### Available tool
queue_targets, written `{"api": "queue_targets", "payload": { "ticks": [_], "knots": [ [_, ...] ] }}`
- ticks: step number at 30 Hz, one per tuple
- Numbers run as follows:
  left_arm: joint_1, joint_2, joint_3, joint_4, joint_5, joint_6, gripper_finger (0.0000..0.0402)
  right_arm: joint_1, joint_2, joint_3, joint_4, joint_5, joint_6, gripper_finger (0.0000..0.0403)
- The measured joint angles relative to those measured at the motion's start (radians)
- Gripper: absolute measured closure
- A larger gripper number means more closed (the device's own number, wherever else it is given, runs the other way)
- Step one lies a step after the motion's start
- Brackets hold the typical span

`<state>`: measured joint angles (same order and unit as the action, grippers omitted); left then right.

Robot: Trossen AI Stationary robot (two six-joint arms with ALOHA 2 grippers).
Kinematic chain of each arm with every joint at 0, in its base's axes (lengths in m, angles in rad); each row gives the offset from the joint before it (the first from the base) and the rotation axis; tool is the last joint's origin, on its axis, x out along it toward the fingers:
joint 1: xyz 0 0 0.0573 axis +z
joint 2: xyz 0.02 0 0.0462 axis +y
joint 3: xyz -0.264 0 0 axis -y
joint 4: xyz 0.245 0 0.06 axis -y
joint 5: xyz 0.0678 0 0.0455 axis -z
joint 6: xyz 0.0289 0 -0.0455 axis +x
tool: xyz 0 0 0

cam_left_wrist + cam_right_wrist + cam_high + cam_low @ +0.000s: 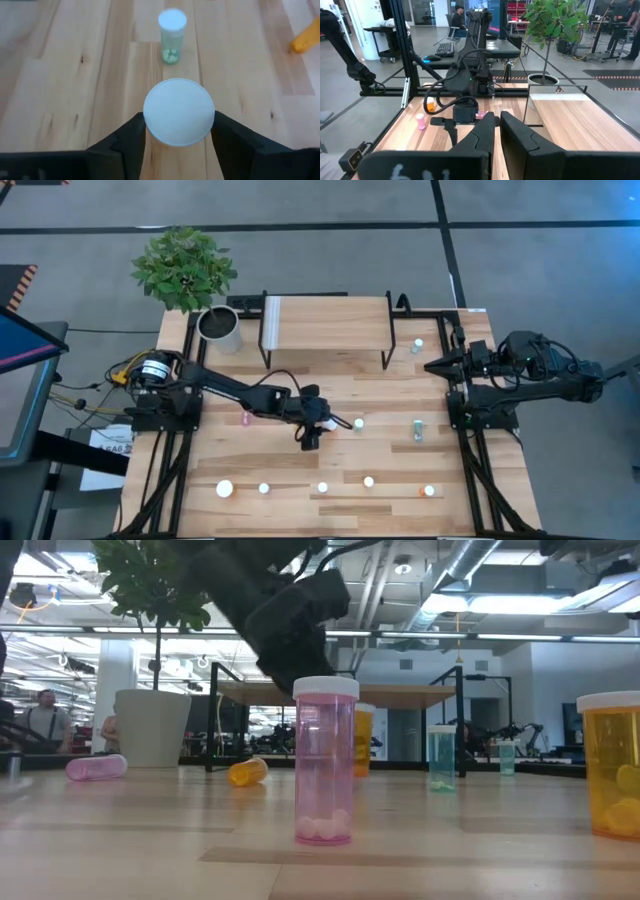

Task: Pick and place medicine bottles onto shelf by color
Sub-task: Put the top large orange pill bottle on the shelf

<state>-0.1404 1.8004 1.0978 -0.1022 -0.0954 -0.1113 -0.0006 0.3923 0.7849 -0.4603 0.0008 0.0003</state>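
Fingers of our left gripper point(178, 131) flank a white-capped bottle point(178, 112) mid-table, contact unclear; our right gripper point(496, 131) waits closed, empty, beside the shelf point(325, 320).

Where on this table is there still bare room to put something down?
The shelf top looks bare, and so does the wood between it and the left claw. The strip between that claw and the front row of bottles is bare too. It is crowded around the claw and along that front row.
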Motion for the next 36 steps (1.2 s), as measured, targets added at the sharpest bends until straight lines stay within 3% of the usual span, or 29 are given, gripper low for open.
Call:
{"api": "queue_targets", "payload": {
  "ticks": [4, 9, 15, 24, 27, 36],
  "knots": [
    [-0.002, 0.000, 0.083, -0.114, -0.059, 0.005, 0.0213, 0.000, 0.000, 0.000, 0.000, 0.000, 0.000, 0.0347],
    [0.001, 0.000, 0.232, -0.352, -0.209, 0.001, 0.0207, 0.000, 0.000, 0.000, 0.000, 0.000, 0.000, 0.0347],
    [0.026, 0.000, 0.444, -0.601, -0.278, -0.014, 0.0214, 0.000, 0.000, 0.000, 0.000, 0.000, 0.000, 0.0347],
    [0.210, -0.003, 0.781, -0.846, -0.455, -0.014, 0.0212, 0.000, 0.000, 0.000, 0.000, 0.000, 0.000, 0.0347],
    [0.295, -0.021, 0.833, -0.856, -0.452, -0.017, 0.0214, 0.000, 0.000, 0.000, 0.000, 0.000, 0.000, 0.0347],
    [0.509, -0.061, 0.835, -0.894, -0.360, -0.060, 0.0213, 0.000, 0.000, 0.000, 0.000, 0.000, 0.000, 0.0347]
  ]
}}
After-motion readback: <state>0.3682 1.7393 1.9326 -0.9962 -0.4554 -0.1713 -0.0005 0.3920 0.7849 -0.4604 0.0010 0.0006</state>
